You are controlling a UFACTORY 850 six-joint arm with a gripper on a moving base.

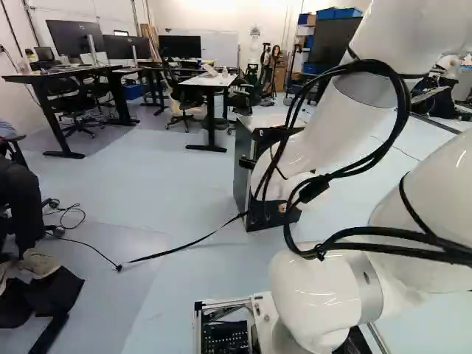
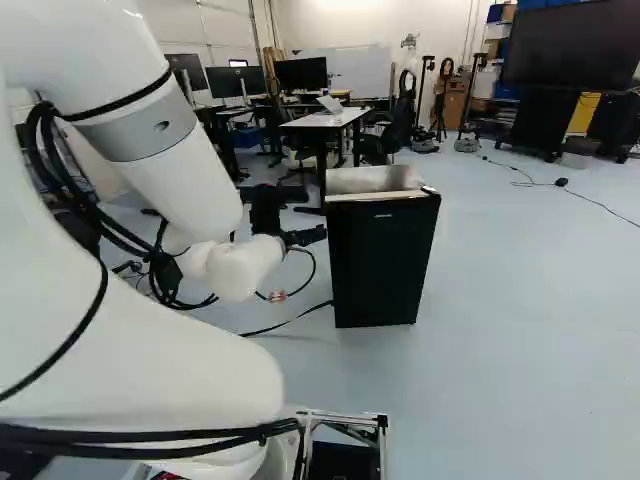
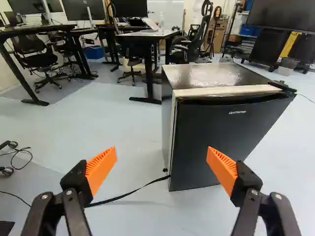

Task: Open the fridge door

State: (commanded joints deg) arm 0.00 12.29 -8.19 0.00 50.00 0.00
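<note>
Orange pads [image 3: 102, 167] stand wide apart in the wrist view, nothing between them, as my gripper [image 3: 161, 166] faces a small fridge [image 3: 211, 76] on the floor ahead. Its dark door [image 3: 216, 135] looks shut, so by my reading the approach is well along, while getting hold of the edge and swinging it open are both left to do. A black strap [image 3: 130, 194] trails from the fridge's lower corner (whether it matters to the door, I can't say). I see no handle, and the fridge's back is out of sight.

In the left base view, my arm [image 1: 324, 287] covers much of the fridge, leaving a side and part of the top; the door front is hard to make out.

In the right base view, the fridge stands past my wrist, front showing. My gripper appears near its door edge, but whether they touch I cannot tell.
</note>
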